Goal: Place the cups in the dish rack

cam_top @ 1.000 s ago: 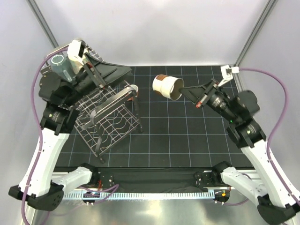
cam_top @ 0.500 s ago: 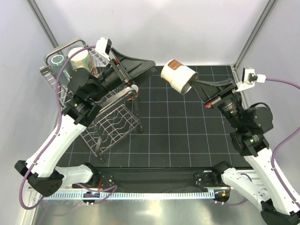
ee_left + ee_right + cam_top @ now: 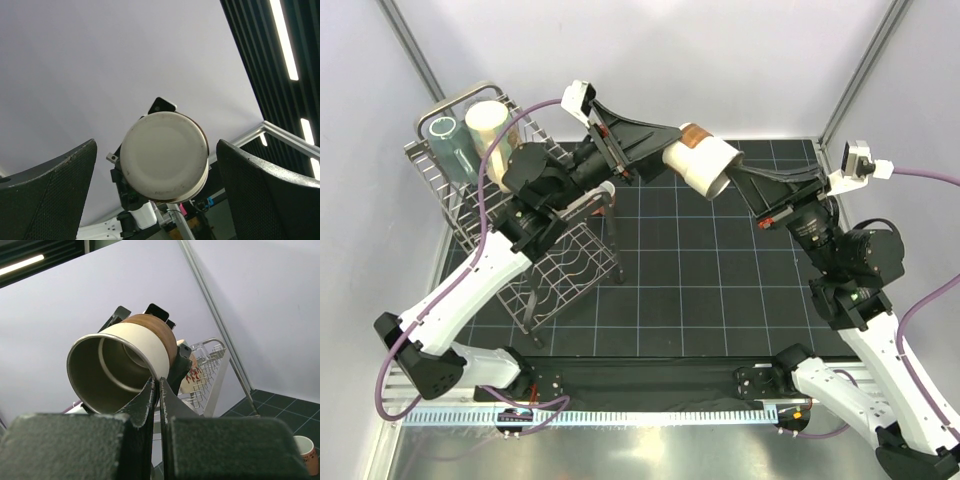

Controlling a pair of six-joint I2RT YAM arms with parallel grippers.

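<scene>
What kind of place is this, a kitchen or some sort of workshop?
Likely a robot test booth, not a kitchen: plain white walls, a black gridded mat, metal corner posts, one wire dish rack.

We can read no text, brand, number or sign anywhere; the one marking we find is a red-brown print on the cream mug, just toward three o'clock of the right wrist view's middle, too small to make out.
</scene>
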